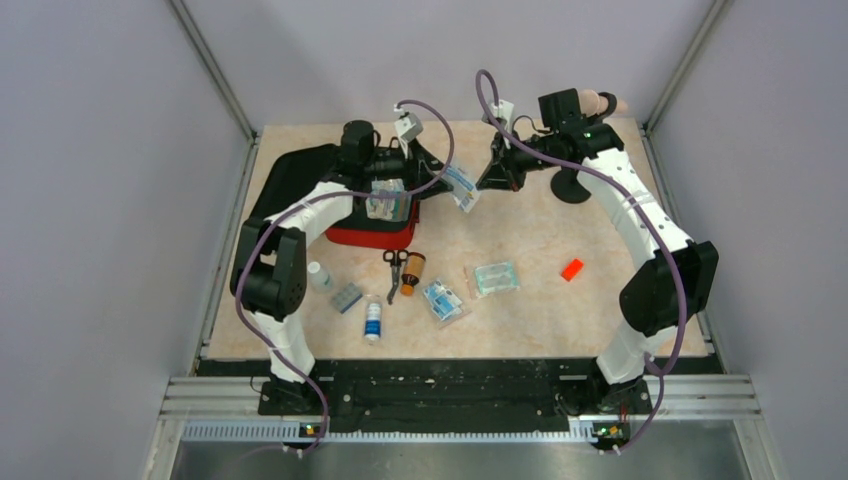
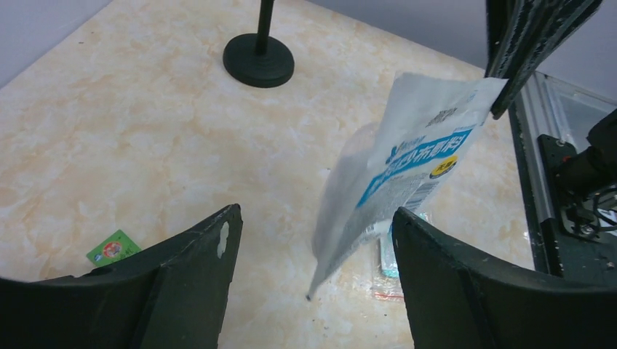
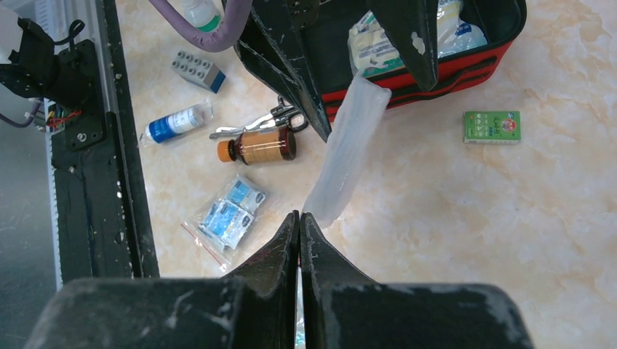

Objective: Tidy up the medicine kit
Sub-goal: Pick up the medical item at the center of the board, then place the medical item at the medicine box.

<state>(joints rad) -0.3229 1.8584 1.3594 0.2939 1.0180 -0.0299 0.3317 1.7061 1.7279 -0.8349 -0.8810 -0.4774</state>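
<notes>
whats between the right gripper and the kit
The packet, pinched in the right gripper, extends toward the kit, its far end between the open fingers of the left gripper. Clearest in the right wrist view.

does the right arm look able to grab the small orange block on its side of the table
Probably not yet. The orange block lies clear of the other items, but the right pincer is shut on the white-and-blue packet, so it would likely need to let that go first.

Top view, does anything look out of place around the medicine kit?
Yes: a blue-and-white packet hangs tilted in the air beside the medicine kit. It is pinched by one corner in the right gripper, and the open left gripper straddles it.
</notes>
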